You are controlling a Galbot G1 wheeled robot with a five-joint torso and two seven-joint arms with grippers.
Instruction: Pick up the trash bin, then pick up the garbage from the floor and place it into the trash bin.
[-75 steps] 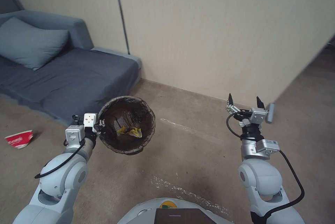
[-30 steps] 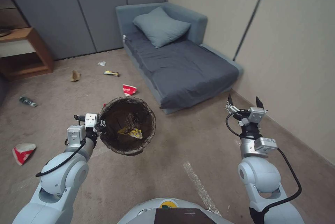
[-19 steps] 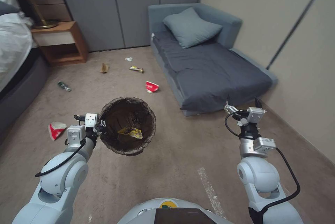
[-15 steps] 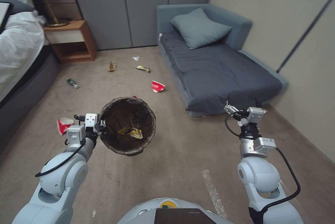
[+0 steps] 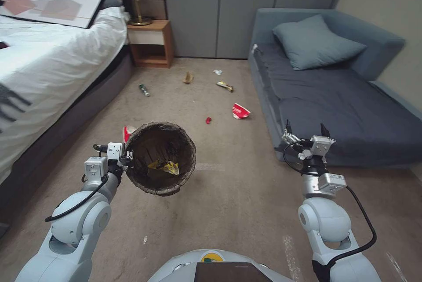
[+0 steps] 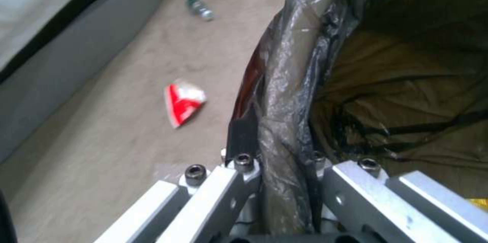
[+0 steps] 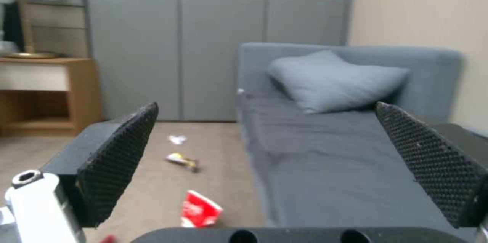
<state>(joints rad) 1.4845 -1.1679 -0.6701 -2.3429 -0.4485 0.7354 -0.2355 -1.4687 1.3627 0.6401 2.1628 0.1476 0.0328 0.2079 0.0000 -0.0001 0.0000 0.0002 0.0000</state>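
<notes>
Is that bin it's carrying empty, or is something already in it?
Not empty: the trash bin, held at its rim by the left tool, has a yellow wrapper at the bottom.

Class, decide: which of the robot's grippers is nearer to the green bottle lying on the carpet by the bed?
Left. The left gripper, clamped on the trash bin's rim, sits below the bottle; the right gripper, open, hangs far across by the sofa.

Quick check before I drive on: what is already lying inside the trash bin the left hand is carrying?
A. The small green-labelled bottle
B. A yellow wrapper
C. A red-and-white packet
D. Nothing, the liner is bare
B. In the head view a yellow wrapper lies at the bottom of the trash bin, which the left hand grips by the rim; the bottle and a red-and-white packet are on the floor.
</notes>
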